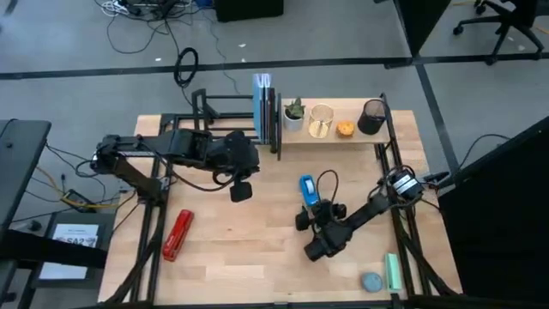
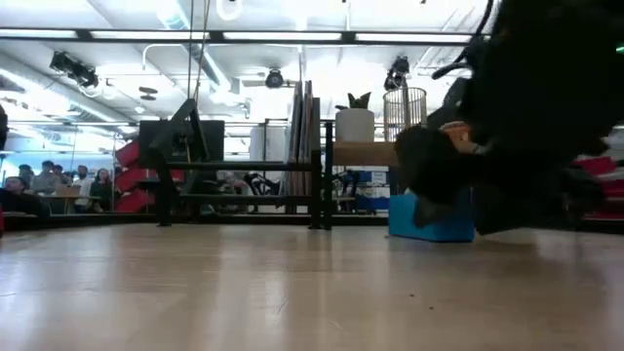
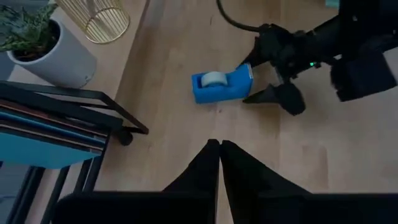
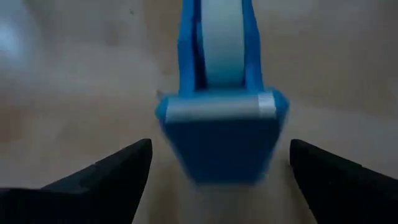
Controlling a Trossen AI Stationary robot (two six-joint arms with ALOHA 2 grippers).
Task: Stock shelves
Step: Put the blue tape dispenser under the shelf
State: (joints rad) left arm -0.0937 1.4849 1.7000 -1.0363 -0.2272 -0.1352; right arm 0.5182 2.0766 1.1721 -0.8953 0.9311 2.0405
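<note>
Pale wooden worktop (image 1: 257,257): low black metal-bar rack (image 1: 225,107) at the far edge, upright flat items at its right end, adjoining a pale wooden plank shelf on black posts (image 1: 339,136) that carries a small plant in a white pot (image 1: 294,115), a gold wire cup (image 1: 321,121), an orange object (image 1: 345,129) and a dark mesh cup (image 1: 371,117). Right gripper (image 4: 221,163): fingers spread wide, flanking the near end of a blue tape dispenser (image 1: 308,190) lying mid-worktop, not touching it. Left gripper (image 3: 219,154): fingers pressed together, empty, near the rack's right end; a red flat object (image 1: 177,234) lies at the worktop's left.
</note>
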